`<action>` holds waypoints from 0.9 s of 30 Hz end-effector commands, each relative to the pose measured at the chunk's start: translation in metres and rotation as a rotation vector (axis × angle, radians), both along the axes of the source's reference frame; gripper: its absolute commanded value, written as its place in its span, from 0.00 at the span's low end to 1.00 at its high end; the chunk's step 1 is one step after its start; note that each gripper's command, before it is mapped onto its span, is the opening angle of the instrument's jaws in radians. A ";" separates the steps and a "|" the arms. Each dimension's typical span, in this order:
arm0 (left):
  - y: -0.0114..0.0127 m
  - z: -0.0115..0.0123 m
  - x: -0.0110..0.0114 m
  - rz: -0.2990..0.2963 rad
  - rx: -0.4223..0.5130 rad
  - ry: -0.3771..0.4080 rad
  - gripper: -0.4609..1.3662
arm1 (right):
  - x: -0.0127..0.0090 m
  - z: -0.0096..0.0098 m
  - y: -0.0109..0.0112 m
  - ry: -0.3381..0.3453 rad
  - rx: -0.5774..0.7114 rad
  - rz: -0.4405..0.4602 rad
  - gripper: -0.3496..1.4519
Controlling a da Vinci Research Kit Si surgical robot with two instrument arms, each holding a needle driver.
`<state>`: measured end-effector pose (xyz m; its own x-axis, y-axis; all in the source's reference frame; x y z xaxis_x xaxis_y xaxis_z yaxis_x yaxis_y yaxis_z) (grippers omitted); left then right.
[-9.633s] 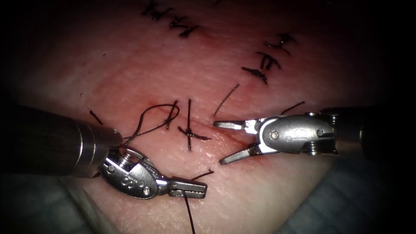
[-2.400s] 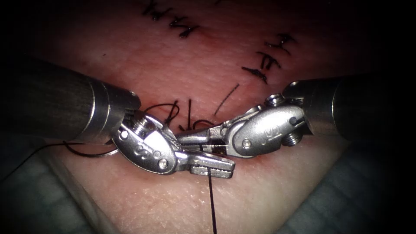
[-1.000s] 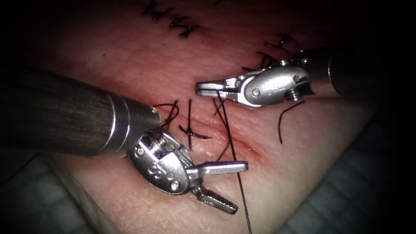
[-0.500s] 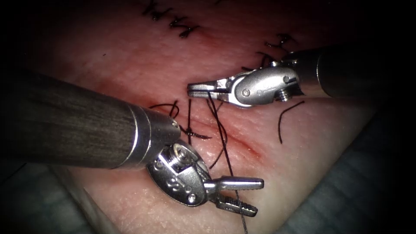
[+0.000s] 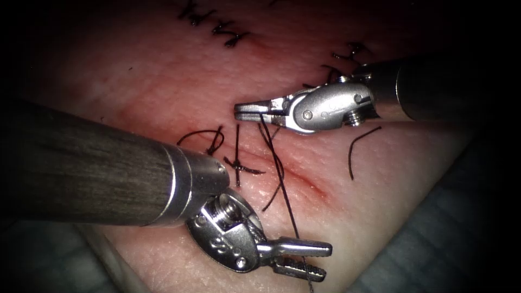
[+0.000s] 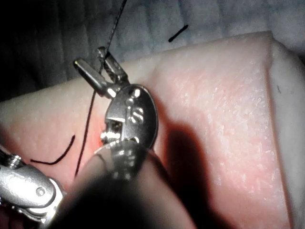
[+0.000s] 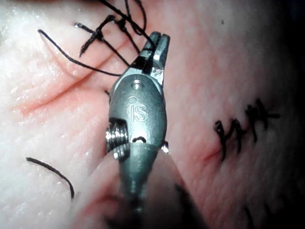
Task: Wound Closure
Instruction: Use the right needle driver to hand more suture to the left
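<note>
The tissue (image 5: 163, 81) is lying under both tools, its cut (image 5: 304, 182) running as a reddened line down toward the right, with red fluid (image 5: 320, 191) tinting its lower end. The left arm's end effector (image 5: 309, 258) is reaching in over the lower part of the tissue, on the left of the cut, its jaws standing narrowly apart with the thread (image 5: 282, 182) passing between them; in the left wrist view the same end effector (image 6: 97, 67) is showing the thread (image 6: 88, 119) running through the gap, and whether the jaws are pinching it cannot be told. The right arm's end effector (image 5: 245, 111) is sitting above the cut with its jaws closed on the thread, and the right wrist view is showing that end effector (image 7: 161, 44) clamped on the strand. From there the thread is hanging down across the cut to the left tool. A tied stitch (image 5: 239, 165) is sitting just left of this strand, a loose cut end (image 5: 358, 149) is lying right of the cut, and older stitches (image 5: 217, 24) are lining the far tissue. No needle can be made out.
</note>
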<state>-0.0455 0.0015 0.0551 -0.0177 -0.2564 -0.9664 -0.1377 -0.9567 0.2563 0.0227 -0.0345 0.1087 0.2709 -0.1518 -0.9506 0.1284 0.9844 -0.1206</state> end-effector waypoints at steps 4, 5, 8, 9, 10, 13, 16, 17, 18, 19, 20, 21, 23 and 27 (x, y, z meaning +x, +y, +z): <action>-0.0002 -0.0001 0.0000 0.012 -0.013 -0.003 0.22 | 0.0000 0.0000 0.0000 0.000 -0.001 0.001 0.00; -0.0003 -0.0002 -0.0001 0.012 -0.013 -0.003 0.22 | 0.0000 0.0000 0.0000 0.000 -0.001 0.001 0.00; -0.0004 -0.0002 -0.0002 0.016 -0.014 -0.006 0.19 | 0.0000 0.0000 -0.0001 0.000 -0.001 0.001 0.00; -0.0004 -0.0001 -0.0002 0.017 -0.014 -0.007 0.11 | 0.0000 -0.0001 -0.0001 0.000 -0.001 0.001 0.00; -0.0004 -0.0001 -0.0002 0.017 -0.014 -0.008 0.06 | 0.0000 -0.0001 -0.0001 0.000 -0.001 0.001 0.00; -0.0008 0.0000 -0.0001 0.038 -0.015 -0.001 0.06 | 0.0000 -0.0001 -0.0003 0.001 0.000 0.000 0.00; -0.0011 0.0002 0.0003 0.078 -0.015 0.008 0.06 | 0.0001 -0.0002 -0.0003 0.001 0.000 0.000 0.00; -0.0012 0.0003 0.0005 0.089 -0.015 0.011 0.06 | 0.0001 -0.0003 -0.0003 0.001 0.001 0.000 0.00; -0.0012 0.0005 0.0008 0.104 -0.004 0.009 0.06 | 0.0001 -0.0004 -0.0004 0.001 0.001 0.000 0.00; -0.0012 0.0005 0.0010 0.110 -0.004 0.008 0.06 | 0.0001 -0.0004 -0.0004 0.002 0.001 -0.001 0.00; -0.0011 0.0006 0.0014 0.116 -0.005 0.004 0.06 | 0.0001 -0.0005 -0.0004 0.002 0.002 -0.001 0.00; -0.0011 0.0007 0.0019 0.107 -0.004 0.012 0.06 | 0.0001 -0.0005 -0.0005 0.002 0.002 -0.001 0.00; -0.0010 0.0007 0.0027 0.105 -0.003 0.015 0.06 | 0.0001 -0.0007 -0.0006 0.003 0.003 -0.002 0.00; -0.0007 0.0005 0.0047 0.089 0.002 0.032 0.06 | 0.0000 -0.0012 -0.0009 0.004 0.012 -0.001 0.00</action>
